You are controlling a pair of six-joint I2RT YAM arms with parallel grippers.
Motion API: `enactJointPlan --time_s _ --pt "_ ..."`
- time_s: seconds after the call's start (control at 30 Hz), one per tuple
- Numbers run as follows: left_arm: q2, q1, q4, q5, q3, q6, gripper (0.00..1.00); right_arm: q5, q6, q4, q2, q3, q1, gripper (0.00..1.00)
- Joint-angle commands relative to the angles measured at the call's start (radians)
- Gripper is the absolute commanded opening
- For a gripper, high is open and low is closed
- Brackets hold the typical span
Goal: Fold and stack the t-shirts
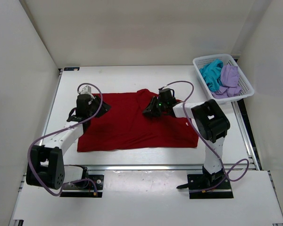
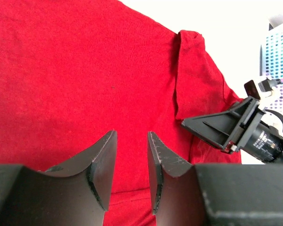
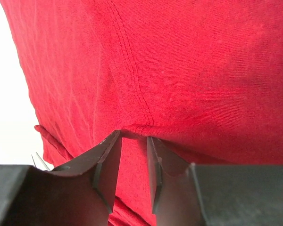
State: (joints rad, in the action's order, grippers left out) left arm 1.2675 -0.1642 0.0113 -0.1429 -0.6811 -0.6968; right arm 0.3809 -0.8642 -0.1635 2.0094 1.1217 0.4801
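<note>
White tabletop (image 1: 132,77), top view: dark red fabric t-shirt (image 1: 132,125) lies spread flat at centre for folding; white plastic mesh basket (image 1: 246,87) at 2 o'clock holds crumpled teal t-shirt (image 1: 210,74) and lavender t-shirt (image 1: 230,76). Left wrist view: left gripper (image 2: 132,136) hangs half-parted, empty, over the shirt's 9 o'clock edge. Right wrist view: right gripper (image 3: 133,136) half-parted, stitched seam fold touching its tips, apparently set to pinch.

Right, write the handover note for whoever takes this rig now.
Left end effector: open, over the red shirt, nothing held.
Right end effector: open, tips at a seamed fold of that shirt; no clear grip.
Red shirt lies spread on the table. Teal shirt and purple shirt are bunched in the basket.
Done: nothing stacked.
Left: fold all three, then stack them.
</note>
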Motion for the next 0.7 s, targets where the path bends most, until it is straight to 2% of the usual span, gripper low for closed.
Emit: enactJointPlan --time_s 0.0,0.27,0.43,0.57,0.67 --pt "0.01 0.003 -0.008 0.022 -0.043 0.014 0.43 -0.011 0.01 -0.001 0.009 0.02 -0.011 0.27" --pt "0.01 0.002 -0.011 0.028 -0.046 0.02 0.43 0.026 -0.001 -0.027 -0.007 0.015 -0.014 0.36" --pt "0.015 0.003 -0.01 0.019 -0.043 0.011 0.43 0.032 0.002 0.001 0.025 0.041 -0.02 0.26" --pt "0.01 0.008 -0.011 0.019 -0.043 0.013 0.43 0.036 0.004 0.002 0.026 0.033 -0.037 0.23" --pt "0.02 0.006 -0.011 0.026 -0.043 0.014 0.42 0.044 -0.002 -0.007 0.028 0.027 -0.041 0.16"
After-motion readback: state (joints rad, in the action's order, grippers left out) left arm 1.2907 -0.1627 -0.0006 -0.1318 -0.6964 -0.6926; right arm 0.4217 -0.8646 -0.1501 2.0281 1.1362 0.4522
